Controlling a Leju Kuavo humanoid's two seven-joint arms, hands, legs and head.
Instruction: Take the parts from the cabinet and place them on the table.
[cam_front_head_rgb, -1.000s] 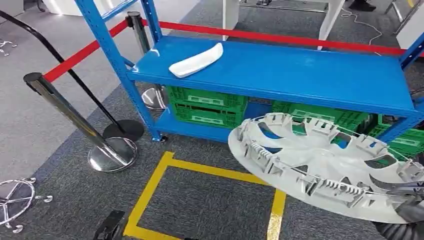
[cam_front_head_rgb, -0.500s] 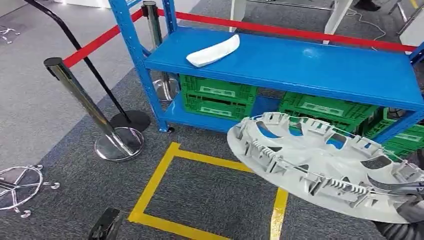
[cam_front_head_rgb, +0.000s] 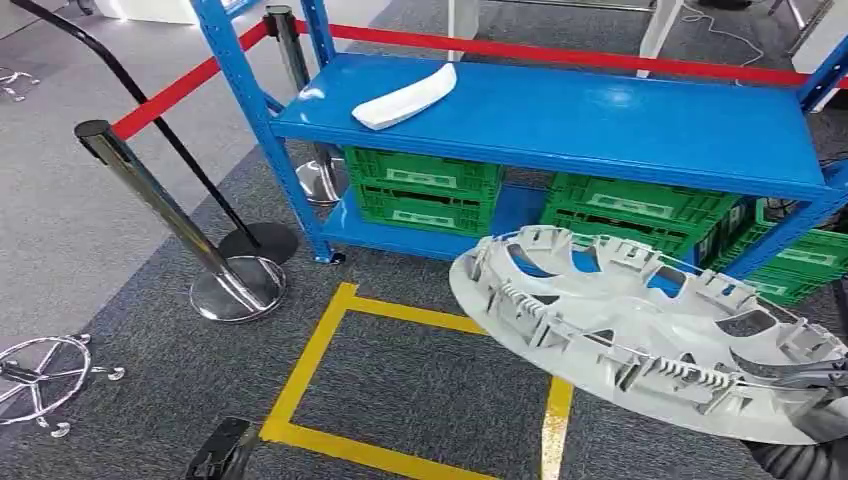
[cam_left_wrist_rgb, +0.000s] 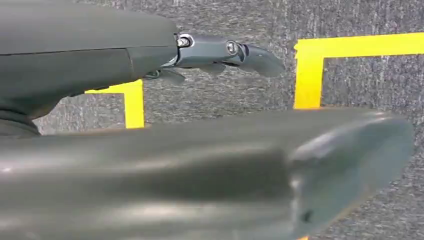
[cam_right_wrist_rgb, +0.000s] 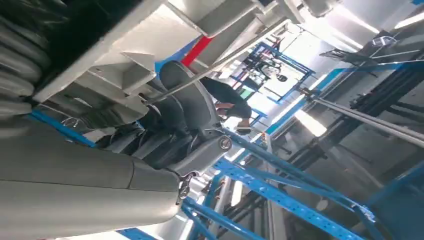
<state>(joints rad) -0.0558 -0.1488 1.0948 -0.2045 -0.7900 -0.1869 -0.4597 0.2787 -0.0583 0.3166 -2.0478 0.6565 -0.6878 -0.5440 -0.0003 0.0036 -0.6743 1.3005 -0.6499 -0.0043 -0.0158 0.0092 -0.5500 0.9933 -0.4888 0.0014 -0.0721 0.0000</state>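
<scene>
Before blue shelf (cam_front_head_rgb: 560, 120), right hand (cam_right_wrist_rgb: 170, 130) gripping hubcap (cam_front_head_rgb: 640, 330)

Camera swung (robot turning); hubcap (cam_front_head_rgb: 650, 335) edged slightly left.

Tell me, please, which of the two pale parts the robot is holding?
The large round grey wheel cover, gripped at its edge by the right hand. The small curved white part lies untouched on the blue shelf.

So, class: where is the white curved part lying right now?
In the head view, the white curved part lies on the blue rack's top shelf, near its left end, above the green crates.
</scene>
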